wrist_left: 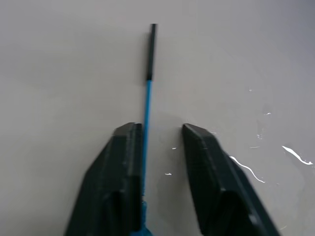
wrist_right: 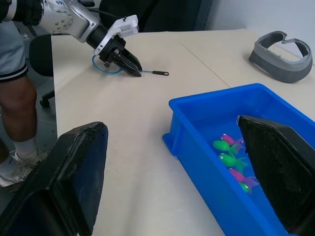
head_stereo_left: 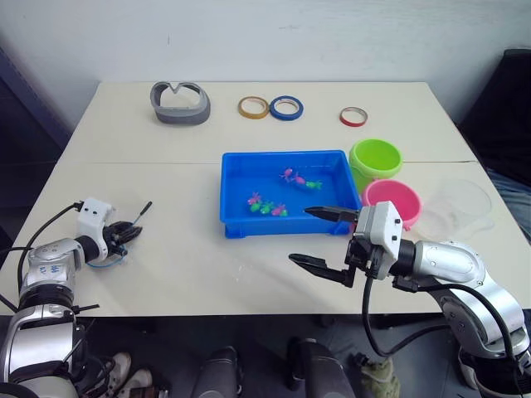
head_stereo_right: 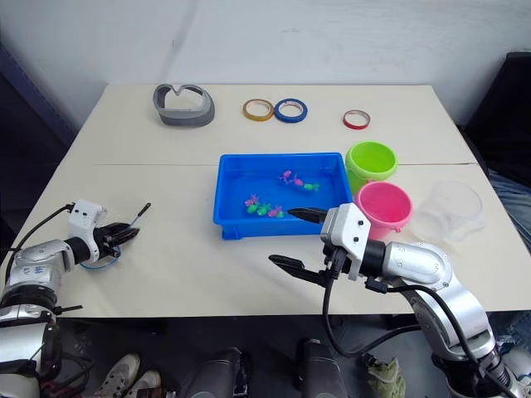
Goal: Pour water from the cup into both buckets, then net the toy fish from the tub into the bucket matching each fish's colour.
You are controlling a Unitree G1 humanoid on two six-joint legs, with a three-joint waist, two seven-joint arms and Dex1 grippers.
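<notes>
Beige table (head_stereo_left: 207,265) carrying one blue tub (head_stereo_left: 284,191) at centre, holding water and about seven toy fish (head_stereo_left: 270,205), pink and green, in two clusters. Two buckets just right of the tub: one lime green bucket (head_stereo_left: 375,157) farther back, one pink bucket (head_stereo_left: 392,201) nearer, side by side and almost touching. One clear cup (head_stereo_left: 463,206) right of the pink bucket, upright on the table. Three tape rings along the far edge: one yellow ring (head_stereo_left: 253,107), one blue ring (head_stereo_left: 285,107) beside it, one red ring (head_stereo_left: 353,117) farther right. One grey headband-like object (head_stereo_left: 180,104) at far left of the table. Left gripper (head_stereo_left: 124,235) low over the table's left side, fingers (wrist_left: 123,167) slightly apart with the net (head_stereo_left: 112,253) handle between them, lying against one finger; thin blue stick with dark tip (wrist_left: 151,51) pointing away over the table, blue hoop resting on the table beneath the wrist. Right gripper (head_stereo_left: 319,236) near the tub's front right corner, fingers spread wide, empty. A person's leg and shoe (wrist_right: 17,123) beside the table.
</notes>
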